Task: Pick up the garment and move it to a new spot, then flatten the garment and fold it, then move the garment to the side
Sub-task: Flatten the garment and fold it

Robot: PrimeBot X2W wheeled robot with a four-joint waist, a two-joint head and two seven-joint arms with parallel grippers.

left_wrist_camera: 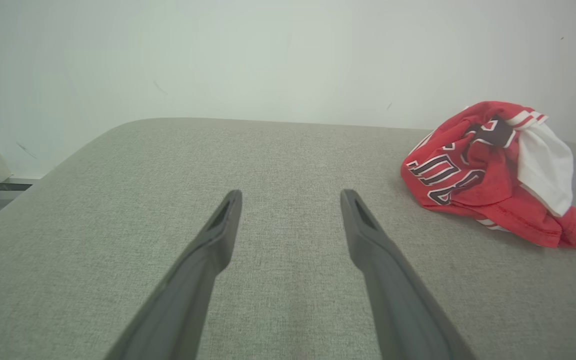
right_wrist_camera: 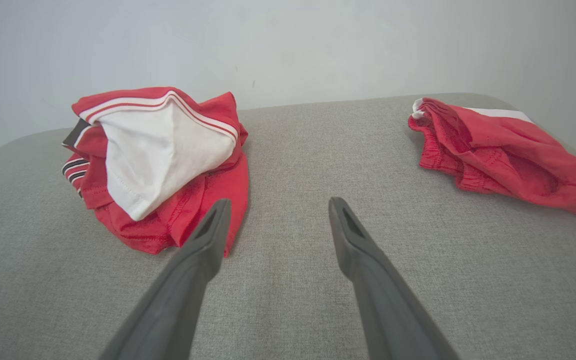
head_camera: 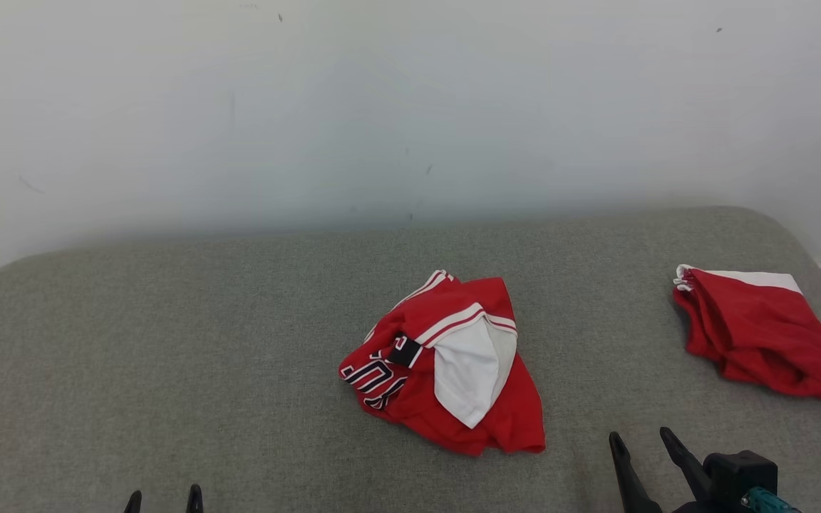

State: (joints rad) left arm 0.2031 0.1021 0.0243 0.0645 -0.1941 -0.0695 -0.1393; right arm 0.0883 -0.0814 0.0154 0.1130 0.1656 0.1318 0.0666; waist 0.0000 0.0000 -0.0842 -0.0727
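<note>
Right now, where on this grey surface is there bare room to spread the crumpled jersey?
Widest bare patch: the left half of the grey surface, from its left edge to the crumpled jersey, ahead of the left gripper. A narrower strip lies between the jersey and the second red garment. The right end is crowded.

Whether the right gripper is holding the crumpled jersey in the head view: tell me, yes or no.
No: the right gripper stands open and apart from the crumpled jersey, with bare grey cushion between them.
</note>
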